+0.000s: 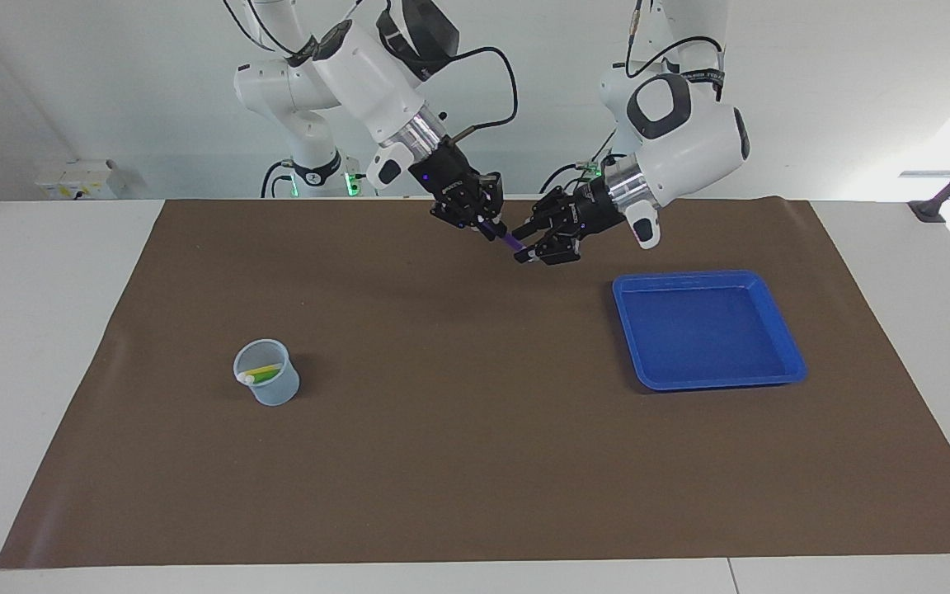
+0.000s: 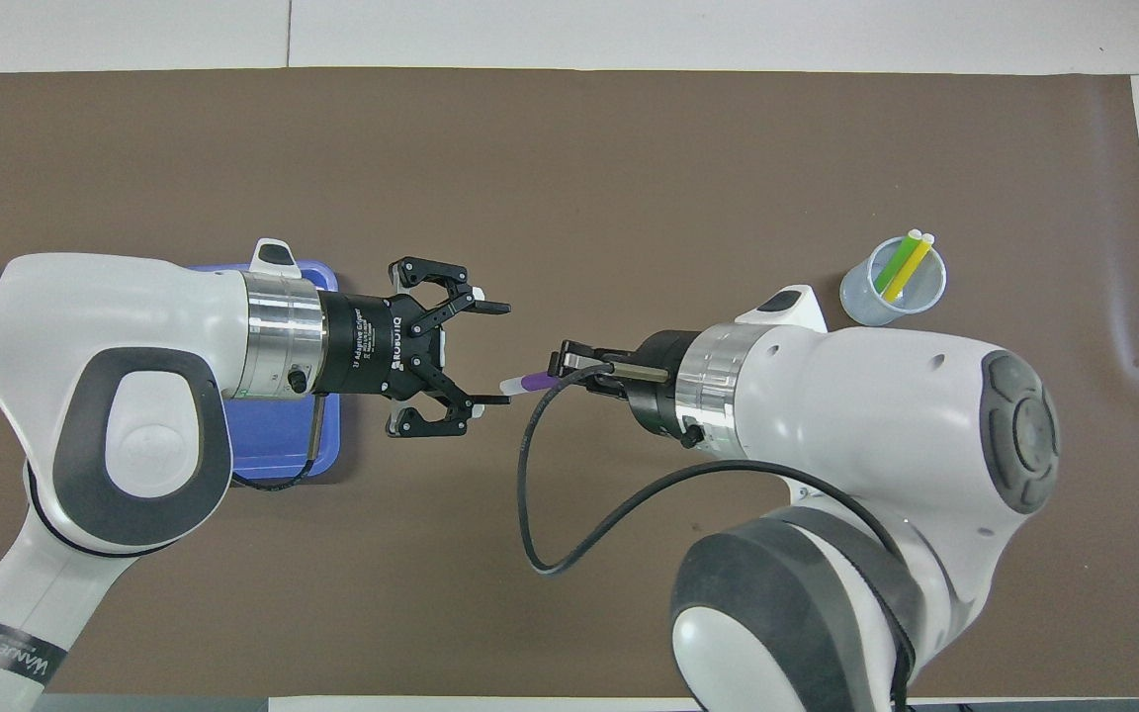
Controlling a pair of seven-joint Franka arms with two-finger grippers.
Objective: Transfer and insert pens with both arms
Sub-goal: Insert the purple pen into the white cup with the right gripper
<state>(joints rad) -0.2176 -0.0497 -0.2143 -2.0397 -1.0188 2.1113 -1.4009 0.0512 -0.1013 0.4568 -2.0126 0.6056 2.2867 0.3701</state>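
Observation:
My right gripper (image 1: 491,231) (image 2: 564,373) is shut on the purple pen (image 1: 511,242) (image 2: 534,380) and holds it in the air over the brown mat's middle. The pen's pale cap end points at my left gripper (image 1: 524,246) (image 2: 500,354). That gripper is open, and the cap end lies right by one of its fingers (image 2: 479,400). The yellow pen (image 1: 263,369) (image 2: 912,259) and the green pen (image 1: 265,378) (image 2: 892,270) lean in a translucent cup (image 1: 269,393) (image 2: 866,302) toward the right arm's end of the table.
A blue tray (image 1: 706,330) (image 2: 278,435) lies on the brown mat (image 1: 458,429) toward the left arm's end; in the overhead view the left arm covers most of it. A black cable (image 2: 530,494) loops from the right wrist.

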